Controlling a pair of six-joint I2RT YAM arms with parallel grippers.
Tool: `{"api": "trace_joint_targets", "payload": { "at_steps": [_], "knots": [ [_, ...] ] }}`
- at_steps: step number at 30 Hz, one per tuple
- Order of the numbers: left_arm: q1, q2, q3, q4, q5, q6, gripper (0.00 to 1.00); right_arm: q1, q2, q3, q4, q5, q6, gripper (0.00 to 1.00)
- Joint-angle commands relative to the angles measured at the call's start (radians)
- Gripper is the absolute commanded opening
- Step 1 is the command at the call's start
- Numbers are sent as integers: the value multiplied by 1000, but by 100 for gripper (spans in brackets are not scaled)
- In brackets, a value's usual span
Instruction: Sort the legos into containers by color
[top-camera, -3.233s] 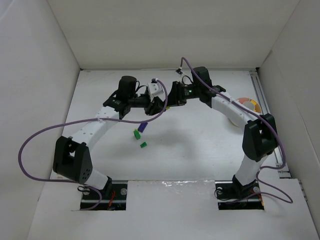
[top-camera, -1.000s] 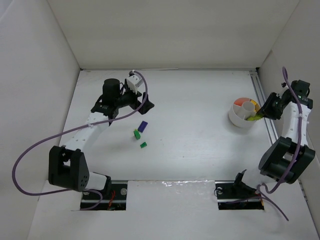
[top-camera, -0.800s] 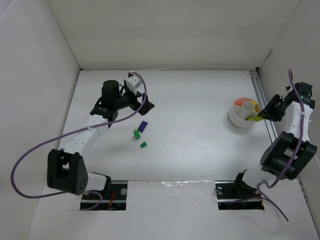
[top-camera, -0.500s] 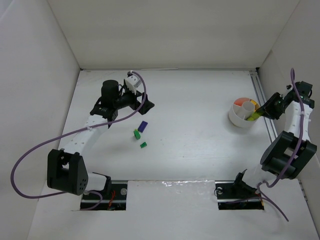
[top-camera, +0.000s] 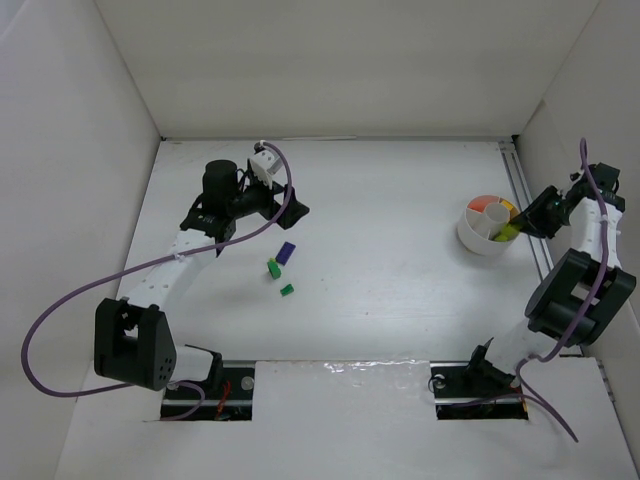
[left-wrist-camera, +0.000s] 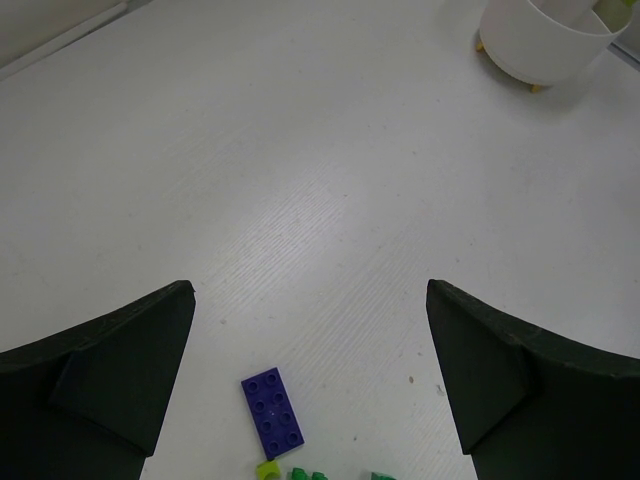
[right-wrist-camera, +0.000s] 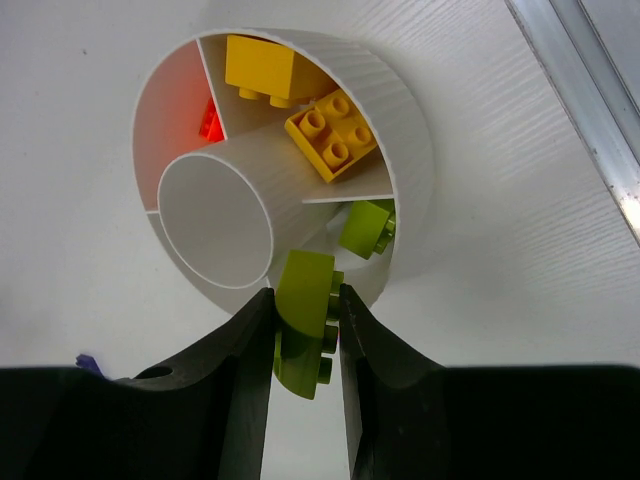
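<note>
Both reaching | left fingers (left-wrist-camera: 100, 370) wide apart | right fingers (right-wrist-camera: 235, 370) clamp lime brick (right-wrist-camera: 305, 300) at bowl (right-wrist-camera: 410, 150)

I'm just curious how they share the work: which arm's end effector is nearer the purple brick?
Left. The left end effector, open, hovers close by the purple brick; the right end effector is far across the table at the white bowl, gripping a lime green brick.

A lime brick (right-wrist-camera: 303, 300) above bowl (right-wrist-camera: 405, 130)
</note>
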Motion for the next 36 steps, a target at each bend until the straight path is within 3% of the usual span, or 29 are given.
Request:
{"api": "trace_joint_targets", "payload": {
  "at_steps": [1, 5, 6, 17, 24, 26, 31, 36],
  "knots": [
    [4, -24, 5, 33, 0, -17, 100, -2, -2, 46, 40, -21, 16, 22],
    [4, -24, 5, 33, 0, -17, 100, -2, 8, 46, 49, -30, 16, 32],
    [4, -24, 5, 33, 0, -17, 100, -2, 8, 46, 49, -30, 16, 39],
    [4, -15, 5, 9, 0, -17, 100, -2, -54, 14, 40, -105, 16, 42],
    [16, -97, -58, 86, -21, -47, 100, 8, -103, 42, -21, -157, -104, 41],
    [16, -111, -72, 87, -55, -48, 100, 63, -153, 42, -22, -158, -144, 41],
    [27, -65, 32, -207, -132, 34, 100, 310, -294, 3, 41, -55, -279, 41],
    [168, -139, -50, -182, -80, -35, 100, 618, -416, -70, 188, 69, -401, 39]
  ]
}}
